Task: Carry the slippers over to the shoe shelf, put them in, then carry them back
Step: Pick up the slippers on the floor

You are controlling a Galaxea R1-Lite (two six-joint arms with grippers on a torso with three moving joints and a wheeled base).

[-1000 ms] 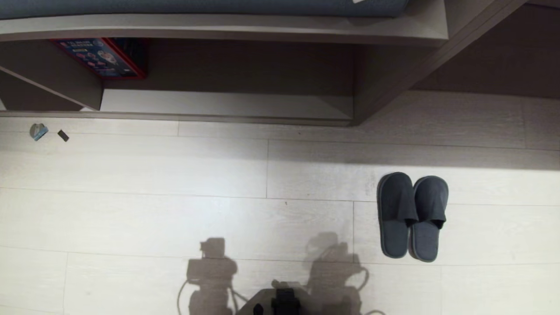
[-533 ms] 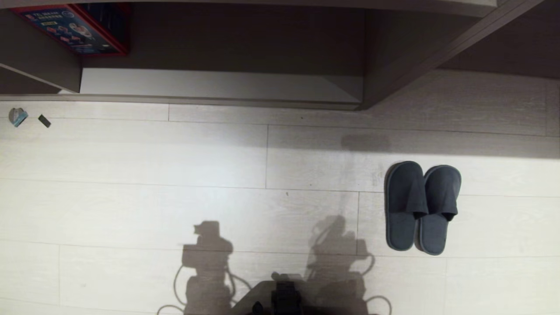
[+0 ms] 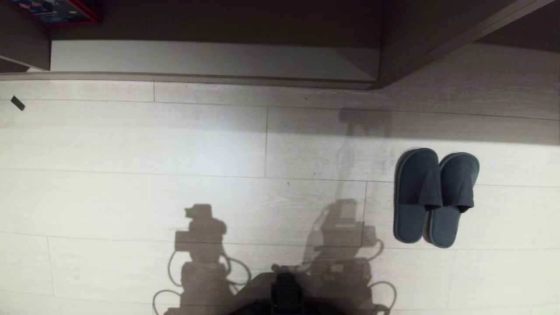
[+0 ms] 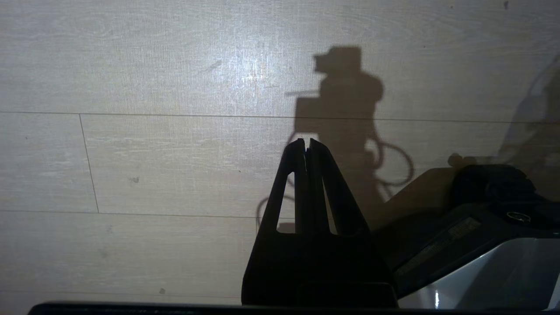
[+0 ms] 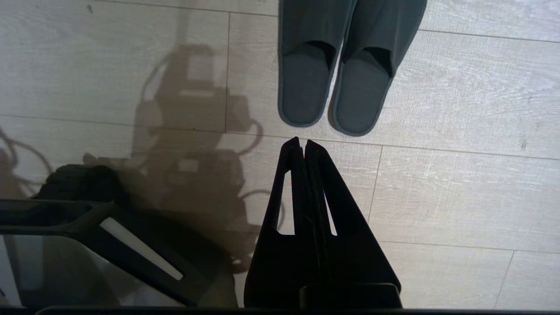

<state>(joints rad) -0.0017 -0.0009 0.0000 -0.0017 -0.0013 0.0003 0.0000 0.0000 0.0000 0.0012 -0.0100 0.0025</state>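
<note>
The left pincer (image 4: 307,142) hangs over the pale plank floor (image 4: 153,153) with its two dark fingers (image 4: 297,175) pressed together, holding nothing. Its shadow (image 4: 341,96), trailing looped cables, falls on the planks just beyond the tips, and part of the robot's dark base (image 4: 481,227) sits beside it.

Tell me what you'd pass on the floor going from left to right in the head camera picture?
Small dark scrap → shadow of the left arm → shadow of the right arm → the slippers, side by side, toes toward the shoe shelf.
</note>
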